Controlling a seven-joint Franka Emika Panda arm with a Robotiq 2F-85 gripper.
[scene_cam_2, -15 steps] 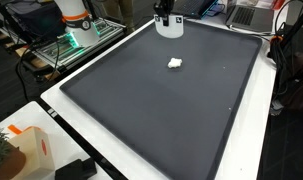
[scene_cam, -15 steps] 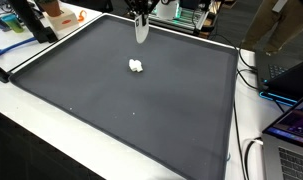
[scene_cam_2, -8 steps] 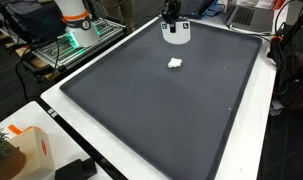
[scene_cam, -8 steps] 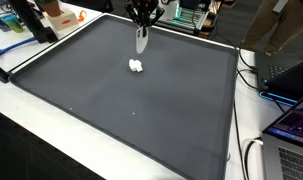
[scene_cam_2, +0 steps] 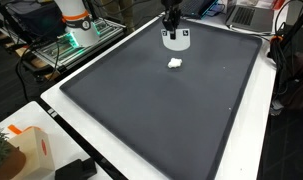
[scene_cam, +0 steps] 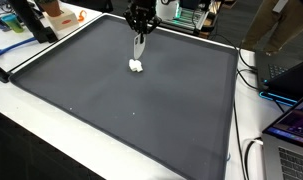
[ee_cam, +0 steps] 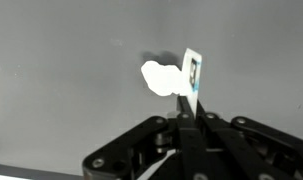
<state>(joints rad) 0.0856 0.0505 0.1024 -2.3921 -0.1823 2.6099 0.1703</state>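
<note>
My gripper (scene_cam: 139,32) hangs over the far part of the black mat (scene_cam: 141,110), shut on the top edge of a thin white card (scene_cam: 139,47). In an exterior view the card (scene_cam_2: 173,41) shows its flat face with a small dark mark. The wrist view sees the card (ee_cam: 193,75) at a steep angle, rising from the closed fingertips (ee_cam: 188,118), with a blue mark near its tip. A small white crumpled lump (scene_cam: 136,66) lies on the mat just below and in front of the card. In the wrist view the lump (ee_cam: 161,78) sits right beside the card; whether they touch is unclear.
The mat lies on a white table (scene_cam: 51,135). Laptops (scene_cam: 291,130) and cables (scene_cam: 253,160) crowd one side. Another robot's base (scene_cam_2: 76,25) stands beyond the mat, and an orange-and-white box (scene_cam_2: 26,150) sits at a table corner.
The gripper has come down and moved along the mat with the card, bringing its lower edge close to the white lump. The lump has not moved.
</note>
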